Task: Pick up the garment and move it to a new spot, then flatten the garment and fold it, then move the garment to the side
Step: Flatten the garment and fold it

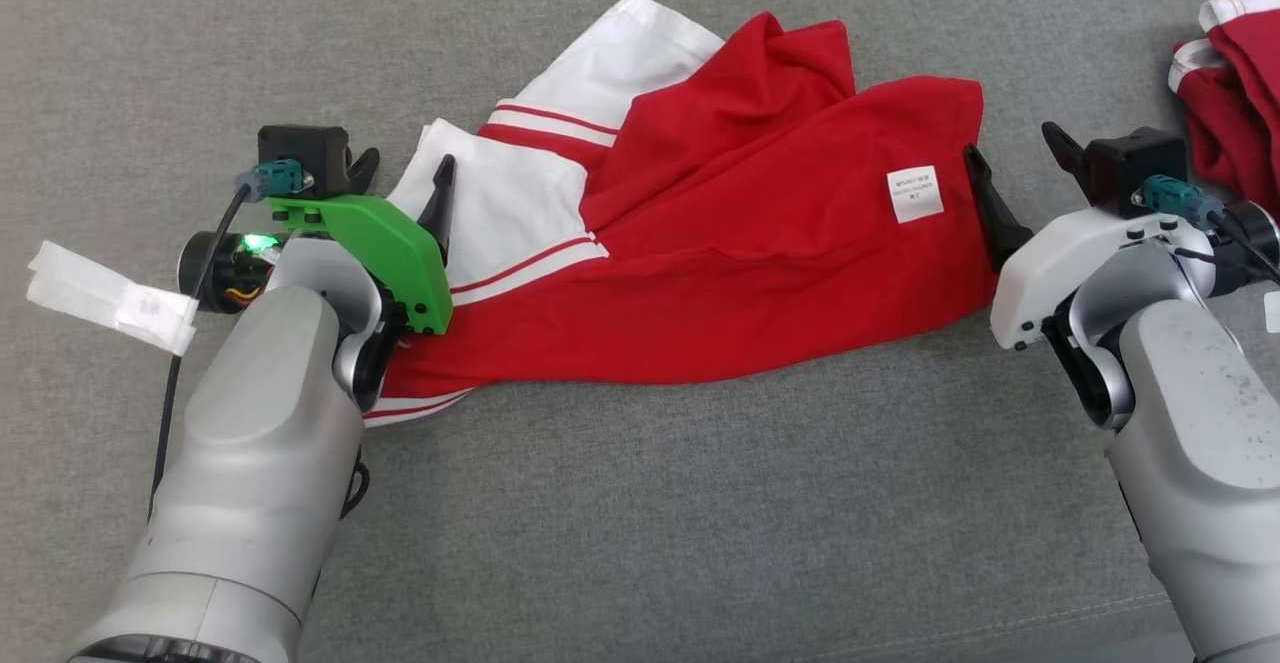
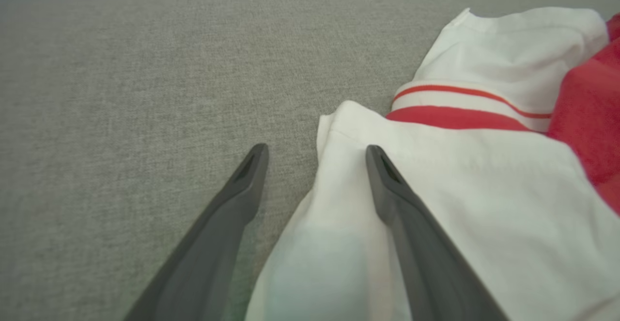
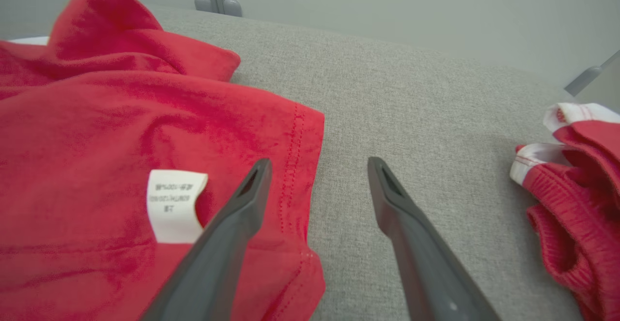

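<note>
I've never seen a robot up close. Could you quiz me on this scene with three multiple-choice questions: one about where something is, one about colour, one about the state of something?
1. Where is the white label on the garment?
A. on a white panel
B. on red cloth near the right end effector
C. under the left forearm

2. What colours is the garment?
A. blue and yellow
B. all green
C. red and white

3. How is the left end effector?
A. open and empty
B. shut on cloth
C. holding the label

Answers:
1 B: the label lies on red cloth close to that end effector's finger.
2 C: red body, white panels with red stripes.
3 A: its fingers stand apart, one over white cloth, one over the grey surface.
</note>
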Available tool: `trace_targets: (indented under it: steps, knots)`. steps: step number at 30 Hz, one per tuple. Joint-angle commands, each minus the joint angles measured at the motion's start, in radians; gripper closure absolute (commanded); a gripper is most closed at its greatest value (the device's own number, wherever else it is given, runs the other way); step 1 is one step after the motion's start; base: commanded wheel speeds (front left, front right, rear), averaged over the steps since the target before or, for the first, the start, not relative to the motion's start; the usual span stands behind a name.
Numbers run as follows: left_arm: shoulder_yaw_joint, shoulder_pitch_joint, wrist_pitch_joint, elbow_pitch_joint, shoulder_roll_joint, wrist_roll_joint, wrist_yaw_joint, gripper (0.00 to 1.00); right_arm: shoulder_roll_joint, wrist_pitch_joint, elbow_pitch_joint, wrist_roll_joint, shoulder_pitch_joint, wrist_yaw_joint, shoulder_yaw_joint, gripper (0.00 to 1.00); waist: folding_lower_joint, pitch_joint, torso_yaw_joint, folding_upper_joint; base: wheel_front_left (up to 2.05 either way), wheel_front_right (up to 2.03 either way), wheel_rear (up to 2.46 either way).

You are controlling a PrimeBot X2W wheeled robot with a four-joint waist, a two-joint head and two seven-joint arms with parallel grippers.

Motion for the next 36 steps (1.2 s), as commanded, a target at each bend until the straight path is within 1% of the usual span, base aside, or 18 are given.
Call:
trace_targets:
  steps: [1, 6, 7, 9, 12, 15, 21, 26, 29, 33, 36]
  knots:
    - [-0.008, -0.022, 0.007, 0.012, 0.006, -0.01, -0.003, 0.0, -0.003, -0.01, 0.004, 0.004, -0.012, -0.002, 0.002, 0.0, 0.0, 0.034, -0.024, -0.0001, 0.0, 0.0, 0.0]
    - [-0.047, -0.043, 0.021, 0.048, 0.009, -0.034, -0.003, 0.0, -0.009, -0.024, 0.018, 0.005, -0.023, -0.002, 0.003, 0.0, 0.0, 0.044, -0.028, -0.0001, 0.0, 0.0, 0.0]
    - [-0.055, -0.045, 0.026, 0.054, 0.011, -0.036, -0.003, 0.38, -0.01, -0.025, 0.019, 0.005, -0.024, -0.002, 0.003, 0.0, 0.0, 0.045, -0.028, -0.0001, 0.0, 0.0, 0.0]
    - [-0.069, -0.049, 0.032, 0.066, 0.012, -0.045, -0.003, 1.0, -0.013, -0.027, 0.022, 0.005, -0.027, -0.002, 0.004, 0.0, 0.0, 0.046, -0.029, -0.0001, 0.0, 0.0, 0.0]
    - [-0.094, -0.046, 0.055, 0.089, 0.015, -0.056, -0.003, 1.0, -0.018, -0.028, 0.022, 0.004, -0.029, -0.002, 0.005, 0.0, 0.0, 0.047, -0.027, -0.0001, 0.0, 0.0, 0.0]
    - [-0.11, -0.05, 0.043, 0.094, 0.014, -0.067, -0.003, 1.0, -0.025, -0.024, 0.019, 0.002, -0.027, -0.002, -0.001, 0.0, 0.0, 0.051, -0.018, -0.0001, 0.0, 0.0, 0.0]
    - [-0.113, -0.038, -0.058, 0.094, 0.005, -0.072, 0.01, 1.0, -0.047, 0.019, -0.018, 0.04, -0.005, -0.002, -0.02, 0.0, 0.0, 0.06, 0.011, -0.0001, 0.0, 0.0, 0.0]
    - [-0.131, -0.012, -0.151, 0.082, -0.015, -0.057, 0.025, 1.0, -0.071, 0.078, -0.109, 0.108, 0.068, -0.002, -0.047, 0.0, 0.0, 0.061, 0.032, -0.0001, 0.0, 0.0, 0.0]
    - [-0.141, 0.002, -0.184, 0.072, -0.026, -0.054, 0.03, 1.0, -0.087, 0.111, -0.169, 0.126, 0.127, -0.002, -0.073, 0.0, 0.0, 0.06, 0.037, -0.0001, 0.0, 0.0, 0.0]
    - [-0.149, 0.014, -0.205, 0.061, -0.036, -0.061, 0.036, 1.0, -0.072, 0.151, -0.242, 0.138, 0.183, -0.002, -0.083, 0.0, 0.0, 0.057, 0.039, -0.0001, 0.0, 0.0, 0.0]
    - [-0.155, 0.017, -0.21, 0.061, -0.04, -0.065, 0.037, 1.0, -0.059, 0.179, -0.264, 0.145, 0.2, -0.002, -0.071, 0.0, 0.0, 0.056, 0.04, -0.0001, 0.0, 0.0, 0.0]
